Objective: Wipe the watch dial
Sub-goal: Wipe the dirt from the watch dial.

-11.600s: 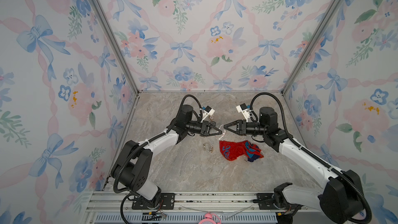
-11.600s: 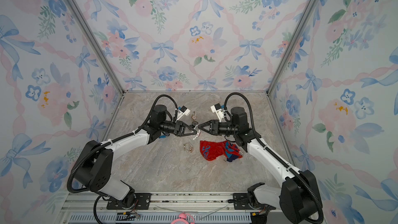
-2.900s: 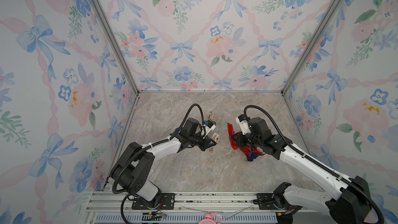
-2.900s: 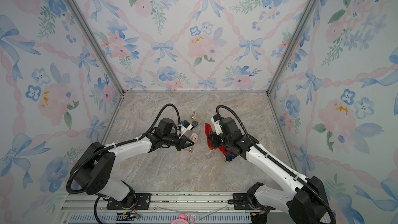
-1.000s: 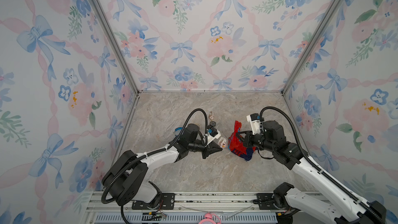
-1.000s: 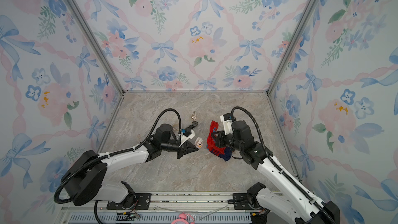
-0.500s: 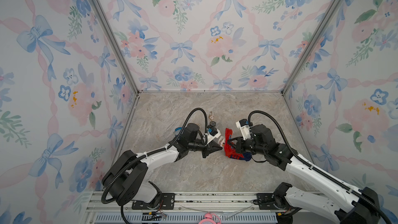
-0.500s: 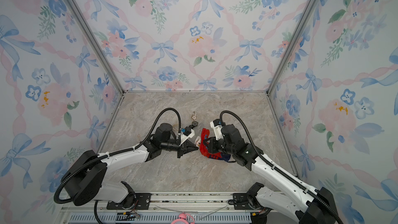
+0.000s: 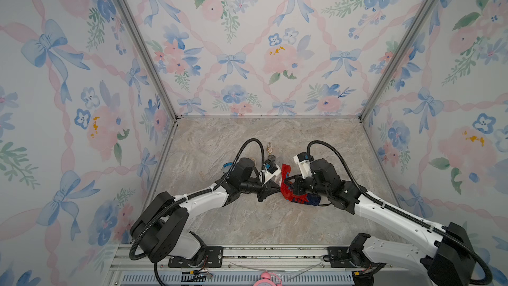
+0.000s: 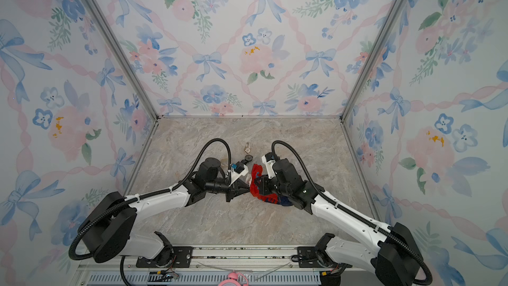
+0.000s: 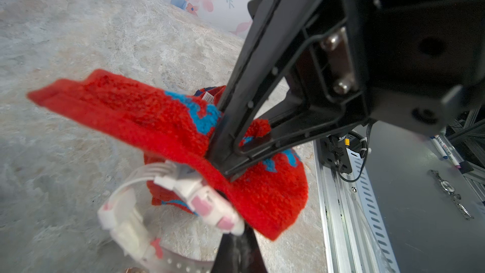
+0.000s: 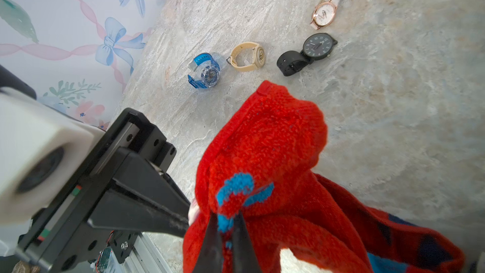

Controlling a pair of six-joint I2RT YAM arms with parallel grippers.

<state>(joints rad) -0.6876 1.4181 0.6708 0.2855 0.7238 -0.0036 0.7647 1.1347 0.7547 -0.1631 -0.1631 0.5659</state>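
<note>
left gripper (image 10: 246,185): you have it clamped fully down on the watch, holding it up off the worktop, with its tips aimed at the other gripper.
right gripper (image 12: 226,223): your jaws here are pinched almost together on a fold of the cloth, meeting the left gripper nearly tip to tip.
watch (image 11: 199,202): white with pink buttons, held at the left gripper's tips, mid-worktop between your two arms.
watch axis: the case's buttoned edge faces the left wrist camera. The band runs lengthwise out from the case and curls into a loop on the side away from the cloth.
dial: it is turned toward the cloth and covered by it, so you cannot see it.
cloth (image 11: 147,116): red with blue patches, lying over the watch case and touching it. The rest hangs below your right wrist.
worktop (image 9: 220,138): marbled stone look.
beyond the grippers, toward the back wall: a blue watch (image 12: 206,73), a beige watch (image 12: 249,57), a black watch (image 12: 312,48) and a rose-gold watch (image 12: 324,14), each lying apart from the others.
</note>
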